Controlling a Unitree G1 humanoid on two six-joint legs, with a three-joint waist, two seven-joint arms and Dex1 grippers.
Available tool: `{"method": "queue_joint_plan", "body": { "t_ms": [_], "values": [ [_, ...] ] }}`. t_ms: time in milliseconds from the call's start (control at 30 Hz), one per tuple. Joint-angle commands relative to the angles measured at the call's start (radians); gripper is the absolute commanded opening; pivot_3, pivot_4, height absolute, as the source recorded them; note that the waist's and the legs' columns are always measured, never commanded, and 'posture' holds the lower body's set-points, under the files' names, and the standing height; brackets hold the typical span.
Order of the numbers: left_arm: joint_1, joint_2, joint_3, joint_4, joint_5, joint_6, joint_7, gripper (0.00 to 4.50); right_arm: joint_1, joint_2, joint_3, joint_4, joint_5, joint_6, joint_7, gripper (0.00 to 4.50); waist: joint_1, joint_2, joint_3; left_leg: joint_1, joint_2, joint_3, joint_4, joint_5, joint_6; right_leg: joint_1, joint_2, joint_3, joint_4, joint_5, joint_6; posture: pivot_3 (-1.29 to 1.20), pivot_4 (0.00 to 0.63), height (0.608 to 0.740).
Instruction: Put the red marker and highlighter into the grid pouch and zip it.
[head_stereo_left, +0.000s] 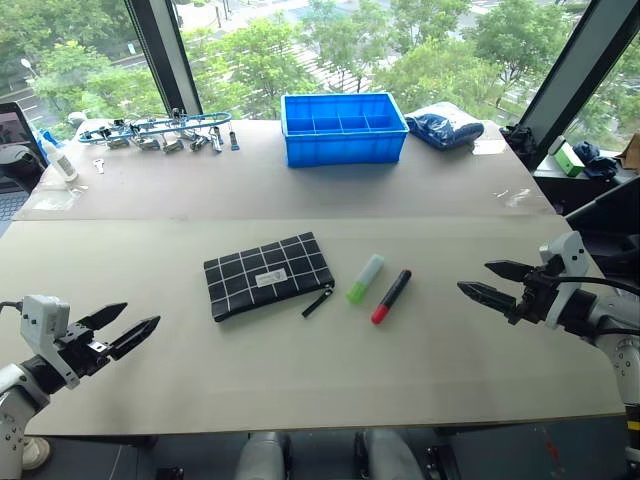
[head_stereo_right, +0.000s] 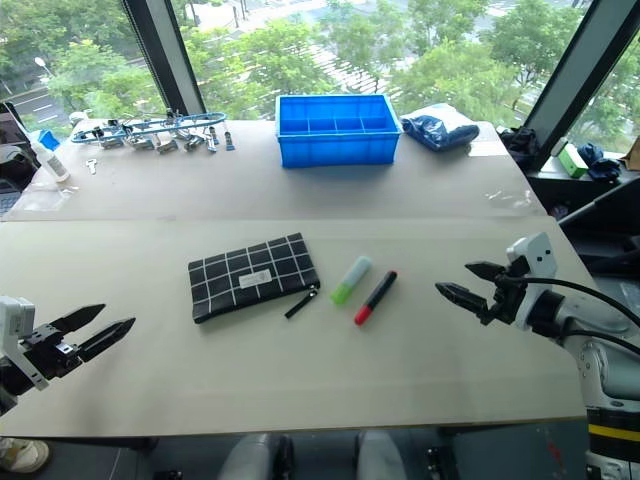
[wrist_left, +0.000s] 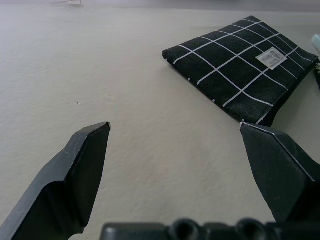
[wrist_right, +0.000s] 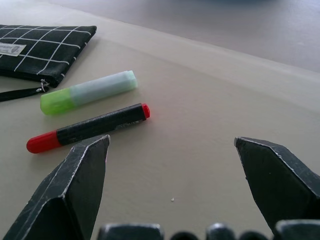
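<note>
The grid pouch (head_stereo_left: 267, 275) lies flat in the middle of the table, black with white lines and a white label, its zipper pull (head_stereo_left: 319, 300) trailing off its right end. Just right of it lie the highlighter (head_stereo_left: 365, 278), pale with a green cap, and the red marker (head_stereo_left: 391, 296), black-barrelled with a red cap. My left gripper (head_stereo_left: 125, 326) hovers open near the front left edge, well left of the pouch (wrist_left: 240, 70). My right gripper (head_stereo_left: 478, 281) is open at the right, a little way from the marker (wrist_right: 90, 127) and highlighter (wrist_right: 87, 91). Both hold nothing.
A blue plastic bin (head_stereo_left: 343, 128) with compartments stands at the back centre. A row of metal tools (head_stereo_left: 160, 132) lies at the back left, with a white bottle (head_stereo_left: 56, 158) beside them. A blue bag (head_stereo_left: 445, 128) sits at the back right.
</note>
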Motion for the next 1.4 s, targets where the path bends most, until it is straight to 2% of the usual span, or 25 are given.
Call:
{"method": "queue_joint_plan", "body": {
  "t_ms": [33, 167, 200, 300, 333, 433, 567, 767, 800, 867, 1033, 1233, 1400],
  "values": [
    [-0.025, 0.007, 0.022, -0.036, -0.022, 0.004, 0.010, 4.50, 0.001, -0.018, 0.001, -0.014, -0.008, -0.011, -0.007, 4.44, 0.000, 0.000, 0.000, 0.000, 0.000, 0.000, 0.000, 0.000, 0.000, 0.000, 0.000, 0.000, 0.000, 0.000, 0.000, 0.00, 0.150, 0.740],
    [-0.116, 0.018, -0.004, -0.005, -0.015, 0.032, 0.050, 4.50, 0.001, -0.013, 0.016, -0.020, -0.017, -0.005, -0.021, 4.44, 0.009, 0.000, 0.000, 0.000, 0.000, -0.001, 0.001, 0.000, 0.000, 0.000, 0.000, -0.001, 0.001, 0.000, 0.000, 0.00, 0.150, 0.740],
    [-0.142, 0.032, -0.020, 0.023, -0.007, 0.014, 0.010, 4.50, -0.013, -0.011, 0.023, -0.023, -0.014, 0.003, -0.030, 4.44, 0.009, 0.000, 0.000, 0.000, 0.000, -0.001, 0.001, 0.000, 0.000, 0.001, 0.000, 0.000, 0.001, 0.000, 0.000, 0.00, 0.150, 0.740],
    [-0.179, 0.053, -0.059, 0.074, 0.079, -0.146, -0.065, 4.50, -0.046, -0.006, 0.037, -0.040, 0.006, 0.017, -0.037, 4.44, 0.007, 0.000, 0.000, 0.000, -0.001, 0.000, 0.001, 0.000, 0.000, 0.000, 0.000, 0.000, 0.001, 0.000, 0.000, 0.00, 0.150, 0.740],
    [-0.180, 0.063, -0.088, 0.083, 0.141, -0.249, -0.083, 4.50, -0.075, -0.001, 0.044, -0.052, 0.020, 0.035, -0.042, 4.44, 0.005, 0.000, 0.000, 0.000, -0.001, 0.001, 0.001, 0.000, 0.000, 0.000, 0.000, 0.000, 0.001, 0.000, 0.000, 0.00, 0.150, 0.740],
    [-0.172, 0.089, -0.150, 0.098, 0.228, -0.423, -0.163, 4.50, -0.139, 0.009, 0.066, -0.082, 0.043, 0.067, -0.051, 3.67, -0.005, 0.000, 0.000, 0.000, 0.000, 0.001, 0.000, 0.000, 0.000, -0.001, 0.000, 0.000, 0.000, 0.000, 0.000, 0.00, 0.150, 0.740],
    [-0.185, 0.088, -0.173, 0.134, 0.242, -0.521, -0.204, 4.50, -0.231, 0.060, 0.144, -0.170, 0.097, 0.103, -0.039, 2.34, -0.010, 0.000, 0.000, 0.000, 0.001, 0.000, 0.000, 0.000, 0.000, -0.001, 0.001, 0.000, 0.001, 0.000, 0.000, 0.00, 0.150, 0.740],
    [-0.201, 0.084, -0.235, 0.205, 0.313, -0.641, -0.222, 4.50, -0.388, 0.253, 0.364, -0.202, 0.117, 0.172, -0.071, 0.17, -0.013, 0.000, 0.000, -0.001, 0.001, 0.000, 0.000, 0.000, 0.000, -0.002, 0.001, -0.001, 0.002, 0.000, -0.001, 0.00, 0.150, 0.740],
    [-0.206, 0.089, -0.253, 0.223, 0.341, -0.679, -0.220, 4.50, -0.407, 0.281, 0.403, -0.180, 0.093, 0.161, -0.075, 0.03, -0.013, 0.000, 0.000, -0.001, 0.001, 0.000, 0.000, 0.000, 0.000, -0.002, 0.001, -0.001, 0.002, 0.000, -0.001, 0.00, 0.150, 0.740],
    [-0.222, 0.094, -0.280, 0.258, 0.386, -0.732, -0.206, 4.50, -0.441, 0.328, 0.470, -0.132, 0.052, 0.143, -0.081, 0.03, -0.009, 0.000, 0.000, -0.002, 0.000, 0.000, 0.001, 0.000, 0.000, -0.002, 0.000, -0.001, 0.002, 0.000, -0.001, 0.00, 0.150, 0.740],
    [-0.274, 0.106, -0.331, 0.338, 0.457, -0.832, -0.176, 4.50, -0.555, 0.415, 0.685, 0.067, -0.181, 0.036, -0.125, 0.03, -0.008, 0.000, 0.000, -0.006, 0.000, 0.005, 0.003, 0.000, 0.000, -0.004, -0.001, -0.004, 0.002, 0.001, 0.000, 0.00, 0.150, 0.740],
    [-0.312, 0.107, -0.360, 0.375, 0.469, -0.889, -0.170, 4.50, -0.652, 0.476, 0.773, 0.320, -0.373, -0.128, -0.166, 0.03, -0.013, 0.000, 0.000, -0.007, 0.000, 0.009, 0.003, 0.001, -0.001, -0.007, 0.000, -0.004, 0.003, 0.001, 0.000, 0.00, 0.150, 0.740],
    [-0.321, 0.112, -0.379, 0.396, 0.486, -0.888, -0.150, 4.50, -0.681, 0.464, 0.854, 0.454, -0.537, -0.279, -0.164, 0.03, -0.014, 0.000, 0.000, -0.007, 0.000, 0.011, 0.002, 0.001, -0.001, -0.008, 0.000, -0.003, 0.003, 0.001, 0.000, 0.00, 0.150, 0.740]
  ]
}}
